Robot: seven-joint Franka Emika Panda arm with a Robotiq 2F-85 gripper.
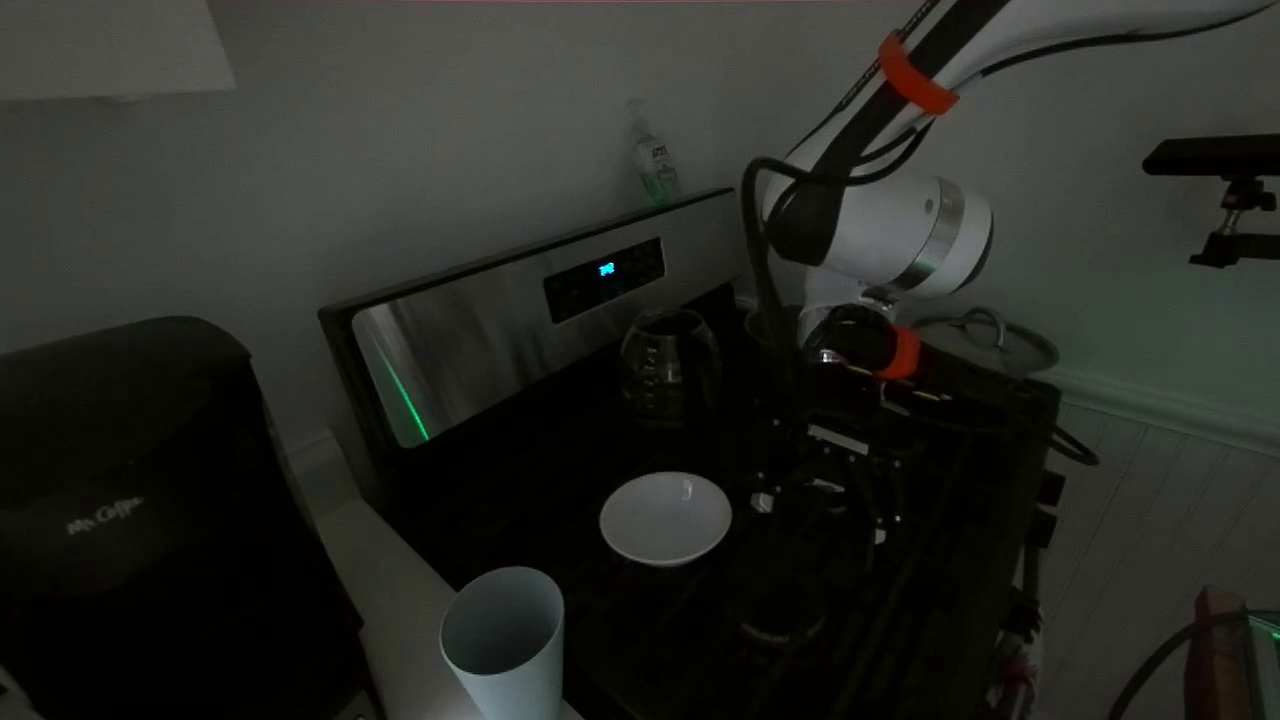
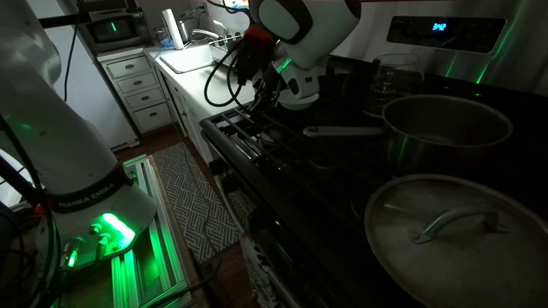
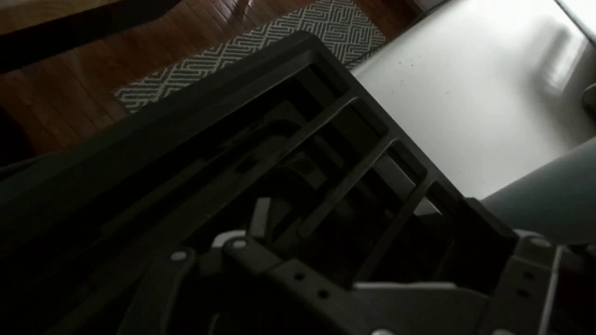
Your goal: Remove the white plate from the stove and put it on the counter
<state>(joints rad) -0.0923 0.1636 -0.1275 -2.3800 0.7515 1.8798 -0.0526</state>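
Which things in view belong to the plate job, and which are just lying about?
Belong to the job: white plate; stove; counter; end effector.

Just lying about: coffee maker; tall cup; glass carafe; saucepan; metal lid; bottle.

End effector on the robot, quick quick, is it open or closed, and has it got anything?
End effector: open, holding nothing, not even the white plate.

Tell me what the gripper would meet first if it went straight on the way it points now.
Most likely the stove grate: in the wrist view it lies beyond the open gripper. How far off is unclear. The white plate sits to one side in an exterior view.
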